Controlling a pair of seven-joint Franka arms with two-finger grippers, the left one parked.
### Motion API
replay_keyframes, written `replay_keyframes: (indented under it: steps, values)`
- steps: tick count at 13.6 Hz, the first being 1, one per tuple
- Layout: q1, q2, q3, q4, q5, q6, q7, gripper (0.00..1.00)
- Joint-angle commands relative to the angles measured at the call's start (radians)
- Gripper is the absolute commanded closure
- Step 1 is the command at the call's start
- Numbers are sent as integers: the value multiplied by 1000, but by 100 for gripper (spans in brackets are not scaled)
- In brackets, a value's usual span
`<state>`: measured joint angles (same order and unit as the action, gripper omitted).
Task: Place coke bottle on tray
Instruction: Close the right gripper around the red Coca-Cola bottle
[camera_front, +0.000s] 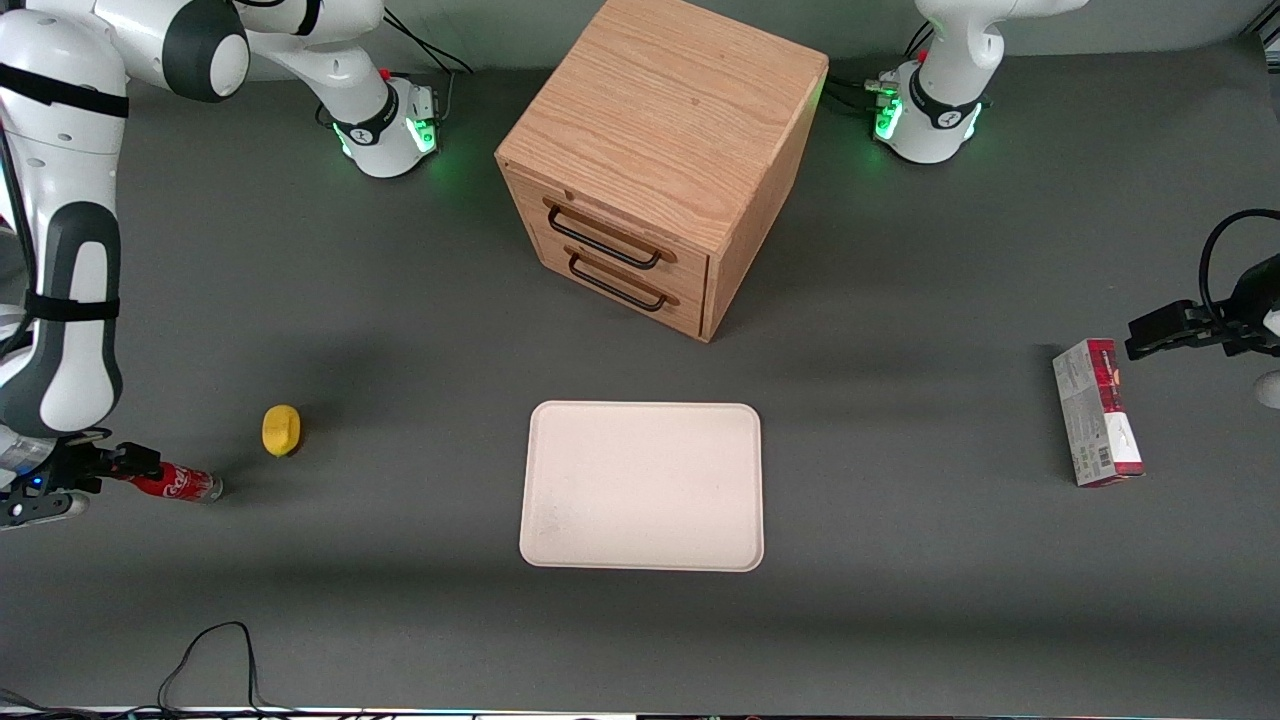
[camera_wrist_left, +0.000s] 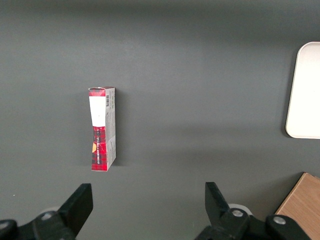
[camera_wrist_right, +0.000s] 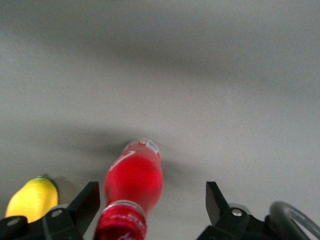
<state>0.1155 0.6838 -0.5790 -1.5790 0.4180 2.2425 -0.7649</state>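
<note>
**Gripper poised around the upright coke bottle**

The coke bottle (camera_front: 172, 483) stood upright on the grey table (camera_front: 400, 620) at the working arm's end, well apart from the cream tray (camera_front: 642, 486) and just beside a small yellow lemon-like toy (camera_front: 281, 430). The right gripper (camera_front: 120, 462) sat low over the bottle's cap end. In the right wrist view its fingers (camera_wrist_right: 86, 204) stood wide apart, the bottle (camera_wrist_right: 131, 186) between them but nearer one finger, and neither touched it.

To do the grasp well, the gripper probably needed centring over the bottle's body before closing, so the standing bottle would not tip over. It also had to stay clear of the yellow toy (camera_wrist_right: 31, 199). The tray lay empty, in front of the wooden drawer cabinet (camera_front: 655, 160).
</note>
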Motion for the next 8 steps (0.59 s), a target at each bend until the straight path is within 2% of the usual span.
replay_keyframes:
  steps: [1, 4, 7, 8]
  values:
    - [9, -26, -4, -22, 34, 16, -39, 23]
    - [9, -29, -4, -19, 34, 9, -33, 35]
    - [9, -36, -4, -13, 34, -17, -30, 39]
    - [9, -41, -4, -10, 34, -17, -27, 43]
